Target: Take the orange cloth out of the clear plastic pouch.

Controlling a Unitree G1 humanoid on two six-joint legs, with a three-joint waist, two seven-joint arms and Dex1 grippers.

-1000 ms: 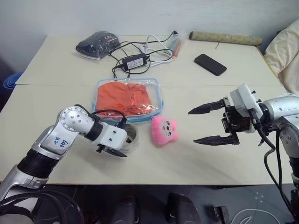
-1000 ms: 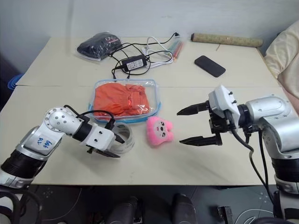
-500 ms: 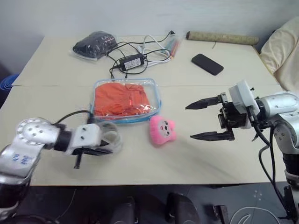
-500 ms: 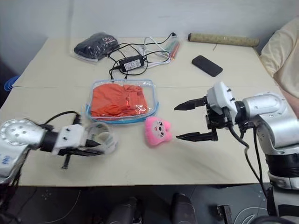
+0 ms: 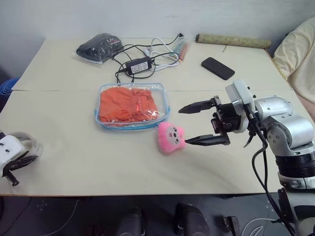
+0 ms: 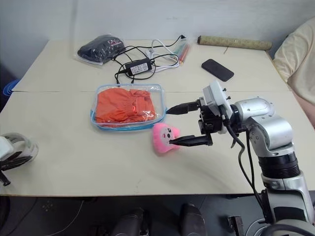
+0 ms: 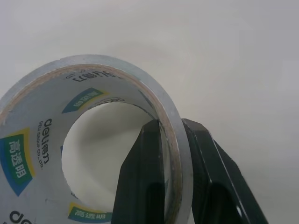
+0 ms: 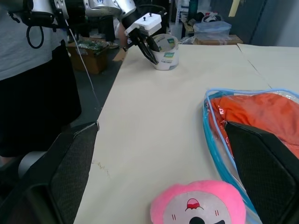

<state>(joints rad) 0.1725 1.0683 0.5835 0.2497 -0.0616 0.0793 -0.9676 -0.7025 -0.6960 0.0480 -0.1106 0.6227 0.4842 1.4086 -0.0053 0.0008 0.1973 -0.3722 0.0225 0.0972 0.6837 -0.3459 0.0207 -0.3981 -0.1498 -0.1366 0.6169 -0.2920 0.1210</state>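
The clear plastic pouch (image 5: 132, 118) with light blue edging lies flat at the table's middle. The orange cloth (image 5: 127, 103) is folded inside it. My right gripper (image 5: 183, 126) hangs open just right of the pouch, with its lower finger beside a pink plush toy (image 5: 170, 137). In the right wrist view the pouch (image 8: 212, 140) and cloth (image 8: 266, 109) lie partly behind the finger on the right. At the table's left edge, my left gripper (image 7: 170, 123) is shut on the wall of a tape roll (image 7: 70, 102), which also shows in the head view (image 5: 27, 142).
At the back of the table lie a plastic bag of black stuff (image 5: 100, 45), a power adapter with tangled cables (image 5: 140, 64), coloured pens (image 5: 184, 48), a black phone (image 5: 221, 68) and a rolled mat (image 5: 234, 40). A person in beige clothing is at the right.
My left arm swung left from in front of the pouch to the table's left edge, carrying the tape roll. My right gripper moved left, toward the plush toy and the pouch, still open.
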